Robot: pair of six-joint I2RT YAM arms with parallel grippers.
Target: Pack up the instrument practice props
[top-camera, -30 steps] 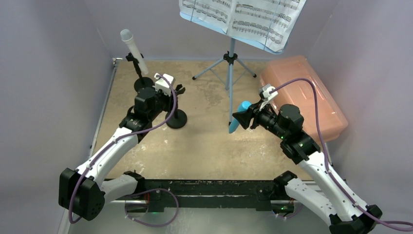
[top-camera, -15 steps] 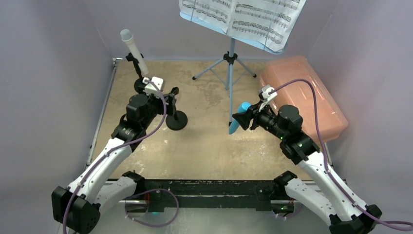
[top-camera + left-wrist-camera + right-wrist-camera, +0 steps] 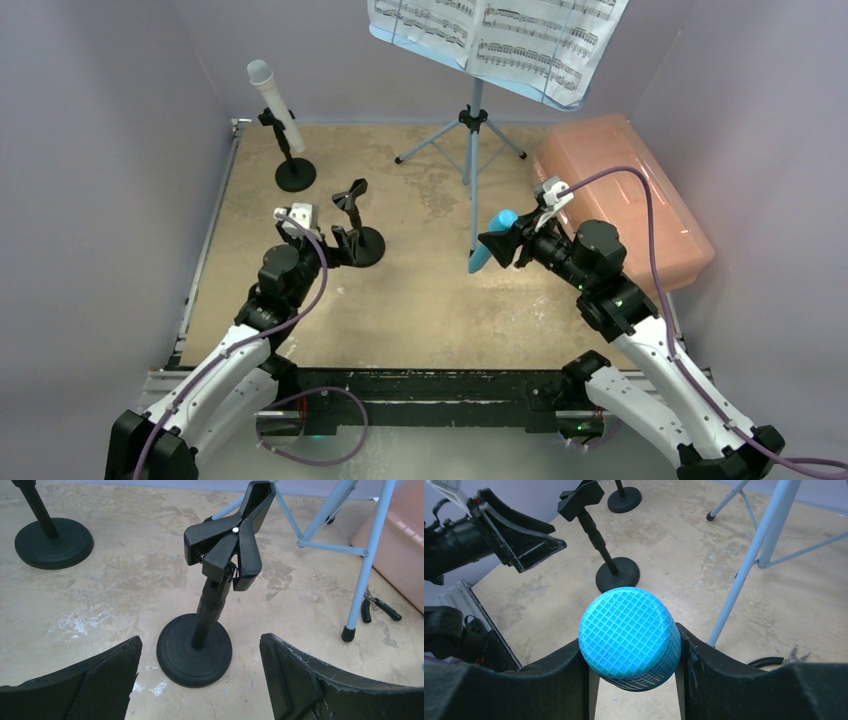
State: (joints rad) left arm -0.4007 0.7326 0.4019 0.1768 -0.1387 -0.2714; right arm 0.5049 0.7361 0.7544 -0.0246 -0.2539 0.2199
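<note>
Our left gripper (image 3: 338, 241) stands with jaws wide and empty, the bare mic holder (image 3: 210, 605) just ahead at its 12 o'clock. Our right gripper (image 3: 631, 652) is clamped on the blue microphone (image 3: 630, 639). Farther out, the white microphone (image 3: 275, 102) sits in the second holder (image 3: 295, 172) at the table's 11 o'clock. The music rack (image 3: 476, 100) carrying sheet music (image 3: 500, 35) stands at 12. The pink box (image 3: 640, 190) at 2 o'clock looks lidded, so we judge nothing is packed yet.

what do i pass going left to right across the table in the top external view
white toy microphone in its black round-based holder → empty black clip-topped holder → light-blue tripod music rack → pink translucent plastic box
</note>
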